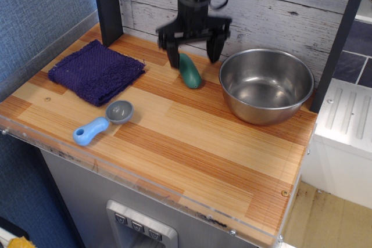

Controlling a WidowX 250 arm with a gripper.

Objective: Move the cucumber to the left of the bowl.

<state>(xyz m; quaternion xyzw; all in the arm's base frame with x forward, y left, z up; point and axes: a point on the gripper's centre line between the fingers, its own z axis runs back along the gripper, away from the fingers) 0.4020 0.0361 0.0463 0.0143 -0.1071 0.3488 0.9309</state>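
The teal-green cucumber lies on the wooden counter, just left of the shiny steel bowl and apart from it. My gripper hangs open above the cucumber's far end, one finger on each side, and holds nothing. It is lifted clear of the cucumber. The bowl stands at the back right and is empty.
A folded dark purple cloth lies at the back left. A blue-handled grey scoop lies in front of it. A dark post stands at the back left corner and a plank wall runs behind. The counter's front edge has a clear strip.
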